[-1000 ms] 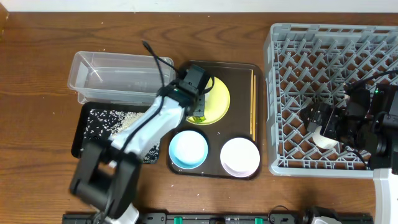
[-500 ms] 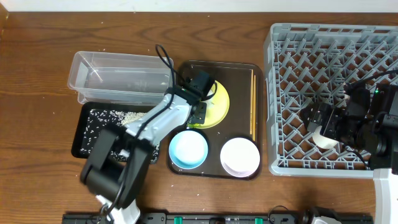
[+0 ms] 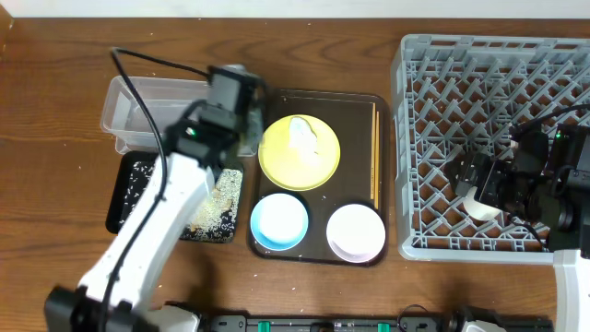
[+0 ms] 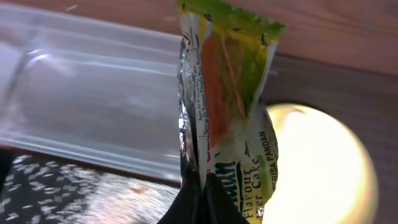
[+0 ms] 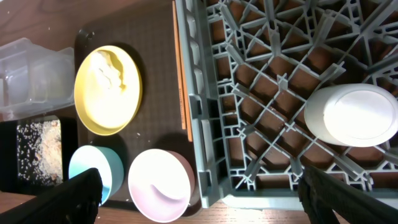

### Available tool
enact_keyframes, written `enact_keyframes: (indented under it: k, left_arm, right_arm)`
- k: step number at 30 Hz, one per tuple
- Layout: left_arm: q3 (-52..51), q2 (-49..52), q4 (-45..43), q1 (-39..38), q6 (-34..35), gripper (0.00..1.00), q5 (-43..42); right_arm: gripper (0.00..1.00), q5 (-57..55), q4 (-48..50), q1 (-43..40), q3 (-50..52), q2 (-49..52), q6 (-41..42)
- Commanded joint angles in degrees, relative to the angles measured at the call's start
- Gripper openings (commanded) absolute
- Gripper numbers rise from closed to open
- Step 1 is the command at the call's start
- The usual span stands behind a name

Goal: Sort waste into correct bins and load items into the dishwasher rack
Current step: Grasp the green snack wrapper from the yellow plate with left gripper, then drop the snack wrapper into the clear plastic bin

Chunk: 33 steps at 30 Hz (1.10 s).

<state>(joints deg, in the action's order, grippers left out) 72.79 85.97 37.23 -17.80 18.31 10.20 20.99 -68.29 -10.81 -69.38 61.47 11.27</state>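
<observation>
My left gripper (image 4: pixel 202 200) is shut on the lower edge of the green-and-yellow snack wrapper (image 4: pixel 229 102), which hangs in the air. Under it are the near rim of the clear tub (image 4: pixel 81 99) and the yellow plate (image 4: pixel 326 171). From overhead, the left gripper (image 3: pixel 246 135) sits between the clear tub (image 3: pixel 166 115) and the yellow plate (image 3: pixel 300 152). A crumpled white tissue (image 3: pixel 302 135) lies on that plate. My right gripper (image 5: pixel 211 200) stands open over the grey dishwasher rack (image 5: pixel 280 74), with a white cup (image 5: pixel 351 115) standing in the rack.
The brown serving tray (image 3: pixel 355 111) also carries a light blue bowl (image 3: pixel 279 221), a white bowl (image 3: pixel 356 231) and chopsticks (image 3: pixel 373 152) along its right side. A black tray (image 3: pixel 138 194) strewn with rice lies in front of the clear tub.
The left gripper closed on the wrapper at the yellow plate and carried it up and left to the tub's edge. The tissue on the plate now shows. The right arm has not moved.
</observation>
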Motion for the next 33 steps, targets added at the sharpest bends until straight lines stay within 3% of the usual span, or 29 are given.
enact_keyframes:
  k: [1,3,4,10,15,24,33]
  left_arm:
    - [-0.5,5.5,0.1,4.3,3.1,0.07,1.9]
    - [-0.5,7.4,0.0,5.6,3.4,0.46,-2.0]
    - [-0.4,7.6,0.0,5.9,3.4,0.49,-3.5]
    - [2.6,3.9,-0.4,3.2,3.4,0.49,-9.2]
    - [2.4,4.4,-1.6,-4.0,-0.2,0.49,-6.9]
    - [1.5,18.4,-9.3,-11.0,-8.6,0.51,-5.5]
    - [1.5,27.4,-14.1,-12.2,-8.7,0.52,-9.8]
  right_arm:
    - [0.99,0.0,-0.1,-0.4,-0.5,-0.1,-0.7]
    - [0.99,0.0,-0.1,-0.4,-0.5,-0.1,-0.7]
    - [0.99,0.0,-0.2,-0.4,-0.5,-0.1,-0.7]
    - [0.99,0.0,-0.7,-0.4,-0.5,-0.1,-1.1]
    - [0.99,0.0,-0.6,-0.4,-0.5,-0.1,-1.1]
    - [0.99,0.0,-0.7,-0.4,-0.5,-0.1,-1.1]
    - [0.99,0.0,-0.7,-0.4,-0.2,0.1,-1.1]
